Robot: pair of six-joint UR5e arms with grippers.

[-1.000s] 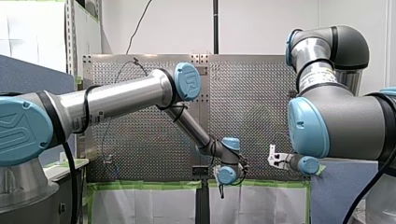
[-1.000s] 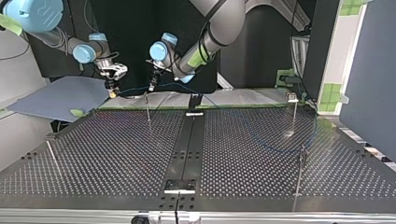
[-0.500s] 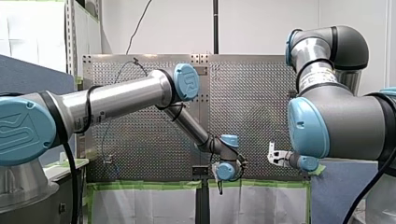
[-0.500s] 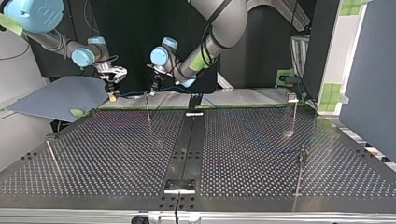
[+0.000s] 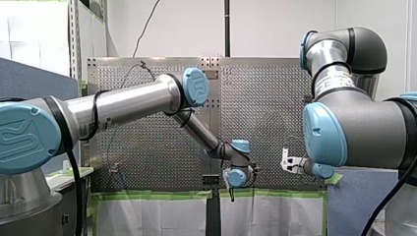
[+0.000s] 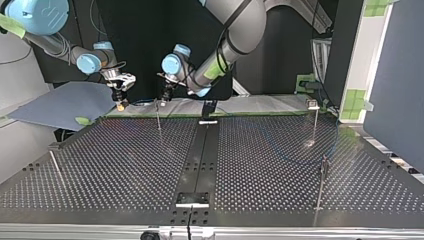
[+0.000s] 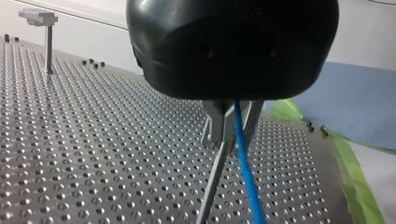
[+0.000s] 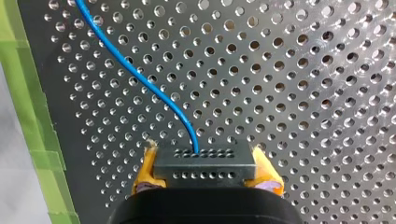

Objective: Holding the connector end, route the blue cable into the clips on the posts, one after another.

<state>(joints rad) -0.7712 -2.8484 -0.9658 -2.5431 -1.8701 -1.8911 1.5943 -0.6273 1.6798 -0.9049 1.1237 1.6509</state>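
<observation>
In the right wrist view my right gripper (image 8: 205,169) is shut on the black connector (image 8: 205,163), with a yellow pad on each side. The blue cable (image 8: 144,79) leaves the connector's face and curves away over the perforated table (image 8: 303,93). In the left wrist view my left gripper (image 7: 229,130) has its metal fingers shut on the blue cable (image 7: 246,175), just above a thin post (image 7: 211,184). In the top view my right gripper (image 6: 120,97) and my left gripper (image 6: 165,93) hang close together at the far edge, either side of that post (image 6: 158,114).
More posts stand at the top view's right (image 6: 316,120) (image 6: 322,180) and near left (image 6: 56,167). A clipped post (image 7: 46,32) shows far off in the left wrist view. Green tape (image 8: 28,93) lines the table edge. A blue-grey board (image 6: 65,102) lies beyond it.
Both grippers have shifted slightly, the left one edging towards the far post with the cable and the right one following with the connector. Both grips are unchanged.
</observation>
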